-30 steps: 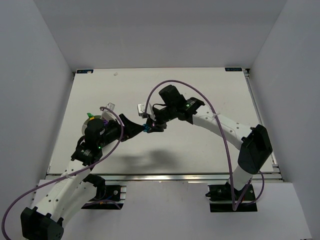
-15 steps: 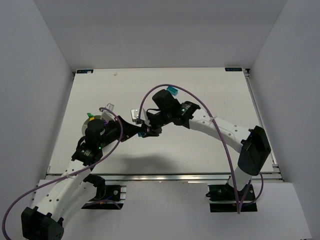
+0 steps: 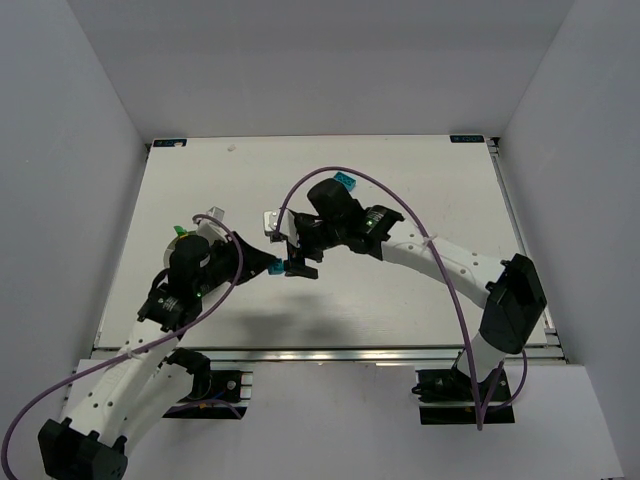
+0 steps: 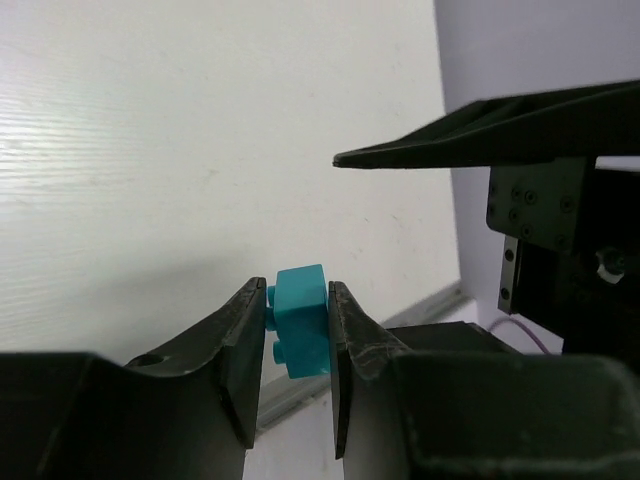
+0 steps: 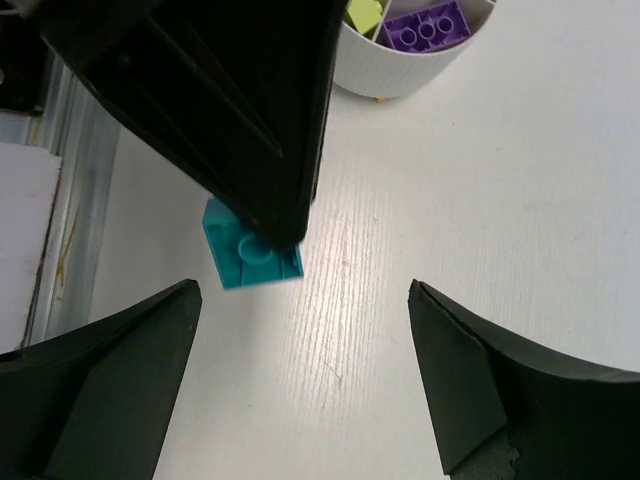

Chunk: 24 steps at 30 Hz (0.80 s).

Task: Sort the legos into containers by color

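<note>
A cyan lego (image 4: 300, 322) is pinched between the fingers of my left gripper (image 4: 296, 292), which is shut on it and holds it well above the table. In the top view that gripper (image 3: 276, 266) is at mid-table, tip to tip with my right gripper (image 3: 299, 262). In the right wrist view the right gripper (image 5: 302, 290) stands wide open around the same lego (image 5: 245, 262) without touching it. The white bowl (image 5: 400, 62) holds a purple lego (image 5: 430, 25) and a lime green one (image 5: 363, 15). In the top view the bowl (image 3: 192, 233) is mostly hidden under my left arm.
A second cyan lego (image 3: 344, 183) lies on the table behind the right wrist. The right arm's purple cable (image 3: 400, 195) arcs over the middle of the table. The table's metal front rail (image 3: 330, 352) runs just before the arm bases.
The left gripper closed on the cyan lego that the right gripper was holding. The right jaws have now spread open and let it go. The right arm shifted slightly left.
</note>
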Each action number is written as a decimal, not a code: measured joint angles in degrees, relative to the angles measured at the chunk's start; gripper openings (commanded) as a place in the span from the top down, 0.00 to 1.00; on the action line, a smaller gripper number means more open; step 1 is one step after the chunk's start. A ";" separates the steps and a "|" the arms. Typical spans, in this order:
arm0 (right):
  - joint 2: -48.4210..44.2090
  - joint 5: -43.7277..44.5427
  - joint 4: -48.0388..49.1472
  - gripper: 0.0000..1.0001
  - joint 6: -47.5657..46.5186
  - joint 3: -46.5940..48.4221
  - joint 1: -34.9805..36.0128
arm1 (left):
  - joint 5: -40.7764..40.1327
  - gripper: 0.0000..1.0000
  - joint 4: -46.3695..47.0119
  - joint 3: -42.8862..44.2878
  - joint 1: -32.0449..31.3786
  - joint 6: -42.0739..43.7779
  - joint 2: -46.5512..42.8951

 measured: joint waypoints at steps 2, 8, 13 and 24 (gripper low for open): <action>-0.20 1.70 0.92 0.11 0.61 -0.83 -0.02 | -3.96 1.00 -4.09 2.64 0.00 1.25 -0.35; -2.51 9.66 5.29 0.19 3.80 -7.54 -0.70 | -24.15 1.00 -18.56 14.78 0.00 4.39 -1.20; -7.67 13.64 8.35 1.00 8.13 -14.82 -3.67 | -42.86 1.00 -28.68 20.68 0.31 5.53 0.28; -17.27 12.13 14.21 1.00 15.91 -22.34 -14.84 | -59.93 1.00 -37.79 22.71 2.62 7.96 10.93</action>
